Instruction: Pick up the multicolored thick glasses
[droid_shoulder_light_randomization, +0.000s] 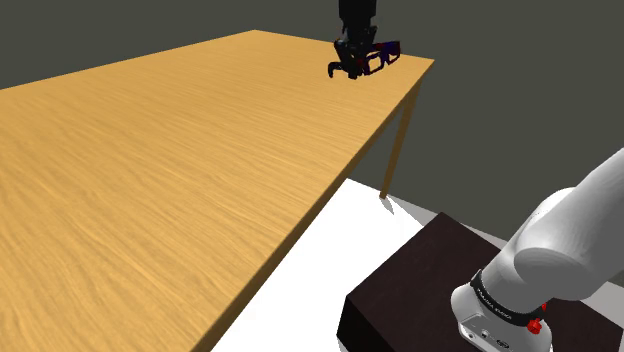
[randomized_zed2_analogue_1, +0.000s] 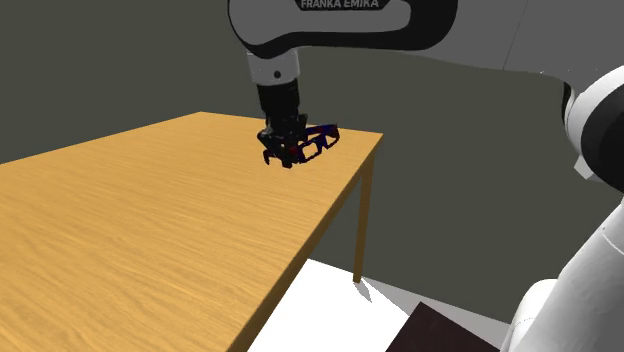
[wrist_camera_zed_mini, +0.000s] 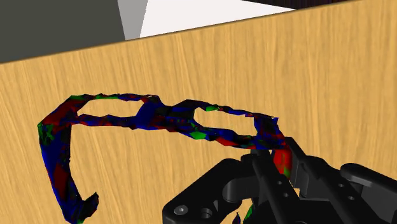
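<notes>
Mostly light-brown wood-grain table (droid_shoulder_light_randomization: 150, 180) across the shoulder view's left. At the table's far corner, by its right-hand edge, sits the all-black two-finger gripper (droid_shoulder_light_randomization: 350, 68), pointing down from above. It grips the thick-framed glasses mottled blue, red and green (droid_shoulder_light_randomization: 383, 56).

Wrist view: jaws clenched on one end of the frame, a red-green bit pinched between the fingers (wrist_camera_zed_mini: 264, 170). The rest of the glasses (wrist_camera_zed_mini: 159, 118) sticks out sideways over the table top, with the free temple arm curling back. Cannot tell whether the frame touches the wood or is just above it.

Second exterior view: same spot, with gripper (randomized_zed2_analogue_1: 285, 152) and glasses (randomized_zed2_analogue_1: 318, 143) over the table's far corner above a table leg (randomized_zed2_analogue_1: 362, 225).

Right of the table in the shoulder view: white floor (droid_shoulder_light_randomization: 330, 250), dark box stand (droid_shoulder_light_randomization: 420, 290), white arm link (droid_shoulder_light_randomization: 570, 250).
</notes>
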